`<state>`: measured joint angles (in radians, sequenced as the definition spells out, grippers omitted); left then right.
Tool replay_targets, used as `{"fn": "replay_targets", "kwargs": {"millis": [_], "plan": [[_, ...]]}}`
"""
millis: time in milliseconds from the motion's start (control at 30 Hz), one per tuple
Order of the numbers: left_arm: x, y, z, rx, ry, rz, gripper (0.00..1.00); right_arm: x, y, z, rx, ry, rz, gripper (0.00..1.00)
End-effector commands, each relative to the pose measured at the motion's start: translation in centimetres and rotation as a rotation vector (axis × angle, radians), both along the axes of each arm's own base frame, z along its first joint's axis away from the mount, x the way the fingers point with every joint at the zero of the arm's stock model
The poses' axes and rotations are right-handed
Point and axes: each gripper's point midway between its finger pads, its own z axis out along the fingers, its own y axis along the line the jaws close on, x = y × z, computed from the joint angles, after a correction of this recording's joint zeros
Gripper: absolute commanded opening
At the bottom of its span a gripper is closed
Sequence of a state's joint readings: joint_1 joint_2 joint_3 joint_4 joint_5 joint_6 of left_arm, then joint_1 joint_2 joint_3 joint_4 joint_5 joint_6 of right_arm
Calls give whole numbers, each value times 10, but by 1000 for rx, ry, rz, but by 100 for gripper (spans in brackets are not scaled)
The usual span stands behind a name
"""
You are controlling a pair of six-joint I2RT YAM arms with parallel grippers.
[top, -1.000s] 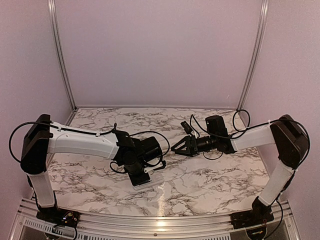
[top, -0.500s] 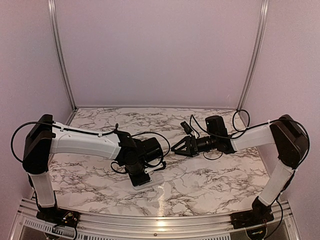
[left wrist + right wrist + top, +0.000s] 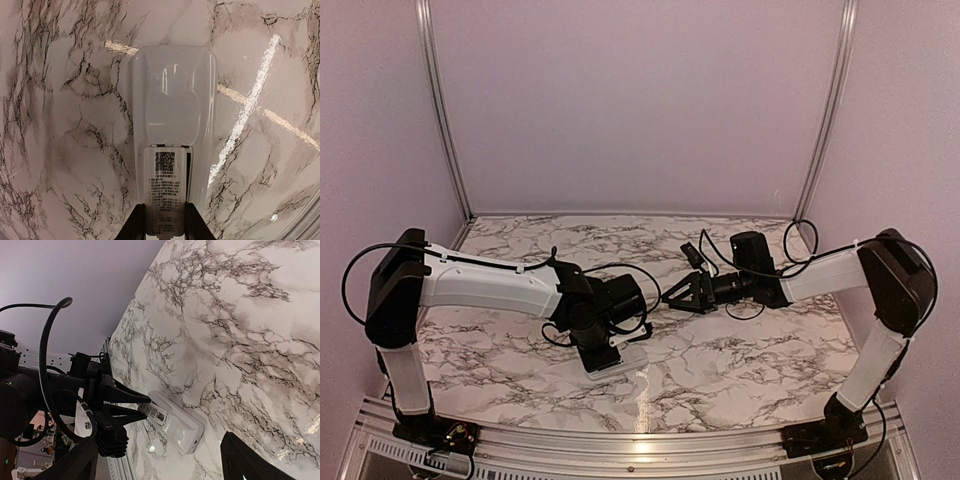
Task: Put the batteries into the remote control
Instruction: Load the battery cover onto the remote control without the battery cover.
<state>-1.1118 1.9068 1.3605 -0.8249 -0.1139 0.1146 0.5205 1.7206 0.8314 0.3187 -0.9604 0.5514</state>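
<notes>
The white remote control (image 3: 172, 115) lies face down on the marble table; it also shows in the top view (image 3: 625, 360) and the right wrist view (image 3: 177, 427). My left gripper (image 3: 161, 217) is shut on the remote's labelled battery cover (image 3: 165, 190) at its near end; a dark slit shows along the cover's right edge. In the top view the left gripper (image 3: 603, 357) points down at the table front. My right gripper (image 3: 672, 297) is open and empty, held above the table and aimed at the remote. No batteries are in view.
The marble table (image 3: 740, 350) is bounded by pale walls at the back and sides and a metal rail (image 3: 640, 440) at the front. Black cables (image 3: 620, 268) loop off both wrists.
</notes>
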Motion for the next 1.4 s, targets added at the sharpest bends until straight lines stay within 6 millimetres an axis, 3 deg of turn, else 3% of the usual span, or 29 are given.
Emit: {"fn": "replay_targets", "kwargs": {"millis": [0,467,933,1100,1367], "plan": [[5,-6,17,-46,-21,0,24,2,-1,-4,8,14,-1,83],[5,-3,21,-51,-32,2,23,1,-1,-5,9,21,2,83],[-6,1,2,-22,32,-14,23,2,0,-4,12,19,6,84],[1,8,-5,6,16,15,22,1,0,-4,14,18,6,84],[-1,12,0,-5,28,20,21,1,0,-4,16,20,8,84]]}}
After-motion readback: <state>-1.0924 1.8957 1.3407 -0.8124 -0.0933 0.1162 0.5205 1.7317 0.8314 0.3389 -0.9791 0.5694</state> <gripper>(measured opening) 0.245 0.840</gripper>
